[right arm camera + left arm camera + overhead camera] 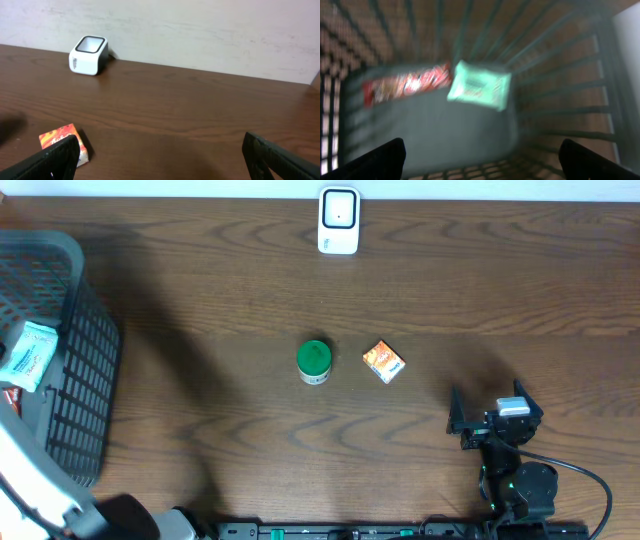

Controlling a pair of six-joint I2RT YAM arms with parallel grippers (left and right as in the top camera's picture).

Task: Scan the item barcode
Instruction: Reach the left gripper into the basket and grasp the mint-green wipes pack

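Note:
The white barcode scanner [338,221] stands at the table's far edge, also seen as the scanner [88,54] in the right wrist view. A green-lidded jar [314,361] and a small orange box [384,362] sit mid-table. My right gripper [490,402] is open, low over the wood to the right of the box [64,142], nothing between its fingers [50,162]. My left gripper [480,160] hangs open above the grey basket [560,100], empty. Below it lie a mint-green packet [480,87] and a red bar wrapper [405,85]; this view is blurred.
The grey mesh basket [85,370] fills the table's left end, with the mint packet [28,355] inside. The left arm's white body [30,480] crosses the lower left corner. A pale wall [200,30] rises behind the scanner.

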